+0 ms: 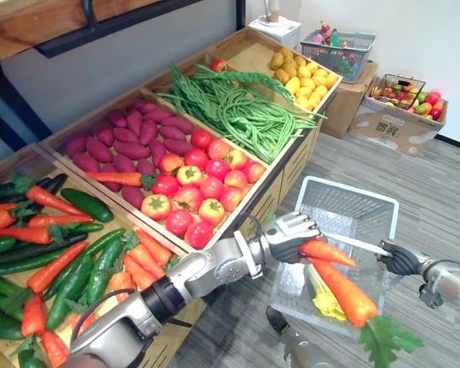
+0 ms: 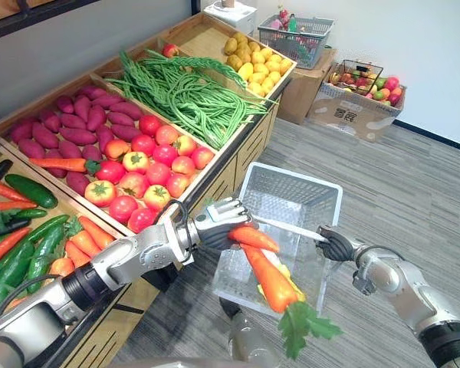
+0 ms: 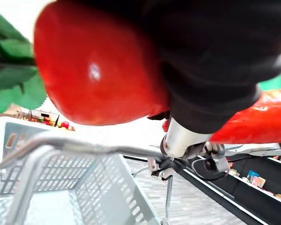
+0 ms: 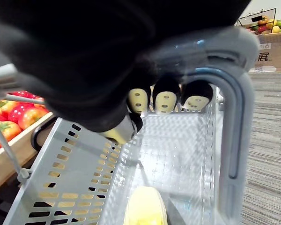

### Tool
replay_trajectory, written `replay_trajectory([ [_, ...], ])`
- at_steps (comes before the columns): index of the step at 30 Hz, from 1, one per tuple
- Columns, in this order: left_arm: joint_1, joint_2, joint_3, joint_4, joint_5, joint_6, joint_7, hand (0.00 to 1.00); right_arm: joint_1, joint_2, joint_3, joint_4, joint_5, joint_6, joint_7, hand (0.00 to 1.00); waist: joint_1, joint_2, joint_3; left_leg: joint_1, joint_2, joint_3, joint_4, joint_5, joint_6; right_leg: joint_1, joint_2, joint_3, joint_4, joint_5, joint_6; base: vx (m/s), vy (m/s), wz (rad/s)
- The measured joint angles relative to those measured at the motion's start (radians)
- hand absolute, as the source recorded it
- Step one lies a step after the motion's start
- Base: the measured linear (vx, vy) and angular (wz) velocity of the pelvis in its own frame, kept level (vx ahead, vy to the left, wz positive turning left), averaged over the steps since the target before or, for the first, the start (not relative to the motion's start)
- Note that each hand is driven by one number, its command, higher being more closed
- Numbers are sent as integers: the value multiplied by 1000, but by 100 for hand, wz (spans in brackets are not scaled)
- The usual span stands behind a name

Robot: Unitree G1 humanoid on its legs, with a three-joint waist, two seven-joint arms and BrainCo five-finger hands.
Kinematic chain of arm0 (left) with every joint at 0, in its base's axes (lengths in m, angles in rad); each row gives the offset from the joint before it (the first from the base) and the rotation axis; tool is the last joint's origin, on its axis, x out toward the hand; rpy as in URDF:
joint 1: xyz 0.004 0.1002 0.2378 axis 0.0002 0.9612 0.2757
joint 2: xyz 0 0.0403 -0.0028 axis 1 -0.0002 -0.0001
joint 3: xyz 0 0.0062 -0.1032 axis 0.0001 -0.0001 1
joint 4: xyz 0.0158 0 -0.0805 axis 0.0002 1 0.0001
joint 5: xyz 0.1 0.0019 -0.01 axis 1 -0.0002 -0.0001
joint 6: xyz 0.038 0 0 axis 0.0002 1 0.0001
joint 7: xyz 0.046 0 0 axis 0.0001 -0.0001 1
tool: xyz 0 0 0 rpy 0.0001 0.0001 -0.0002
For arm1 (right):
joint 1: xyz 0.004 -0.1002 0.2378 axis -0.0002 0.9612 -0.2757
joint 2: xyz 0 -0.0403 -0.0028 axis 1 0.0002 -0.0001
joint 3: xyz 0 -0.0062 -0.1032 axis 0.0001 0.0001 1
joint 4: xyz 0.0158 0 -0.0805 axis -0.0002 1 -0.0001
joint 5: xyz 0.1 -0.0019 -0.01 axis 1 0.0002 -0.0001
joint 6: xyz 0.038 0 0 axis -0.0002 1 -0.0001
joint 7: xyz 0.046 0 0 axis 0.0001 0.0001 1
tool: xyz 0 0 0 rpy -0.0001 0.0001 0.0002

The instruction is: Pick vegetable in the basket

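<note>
1. A wooden stand [image 1: 280,165] of produce runs along the far side of the left arm. Its tomatoes [image 1: 203,192] lie just behind the left hand, with the green beans [image 1: 238,107] further back.
2. A pale mesh basket [image 2: 291,172] hangs between the 2 hands and below them, its open top facing up.
3. 2 carrots [image 2: 272,280] stick out from the left hand toward the right hand, over the basket's open top. The longer one slopes down from the fingers and ends in green leaves [image 1: 387,337] that reach past the basket's near rim. The shorter one lies just above it.
4. The left hand [image 1: 287,234] sits over the basket's rim on the stand side, its fingers curled round the carrots.
5. The right hand [image 1: 402,259] is at the opposite side of the basket. Its dark-tipped fingers are wrapped round the handle [image 4: 234,93], a pale bar that stretches across toward the left hand.
6. A yellow item [image 4: 145,211] lies on the basket's floor, beneath the carrots; what it is, I cannot tell.
</note>
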Motion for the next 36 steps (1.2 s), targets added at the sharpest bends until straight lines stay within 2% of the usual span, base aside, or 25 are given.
replay_trajectory([
  [8,-23,-74,-36,93,0,5,-15,100,-37,0,0,-19,39,4,25,100,-5,0,-3,0,15,21,23,-4,-7,-19,20,17,15,0,0,-3,11,-9],
  [16,-25,-135,-46,204,2,17,-17,100,-105,-5,-1,-115,147,19,44,100,-29,0,-3,18,20,67,32,-9,-15,-33,45,53,20,3,2,17,21,-16],
  [23,-43,-183,-62,296,14,37,-19,100,-129,-9,7,-157,184,21,72,100,-30,0,-3,32,19,85,30,-11,-18,-34,51,64,19,3,3,26,20,-7],
  [29,-61,-189,-63,402,30,50,-20,100,-150,-42,88,-204,188,22,88,100,-33,-2,-2,30,26,89,32,-11,-18,-36,49,49,3,-4,-6,6,1,0],
  [36,-72,-201,-64,518,95,61,-19,100,-160,-58,122,-211,216,41,116,100,-33,-4,-1,31,25,111,29,-11,-18,-46,48,43,2,-1,-2,48,25,-3],
])
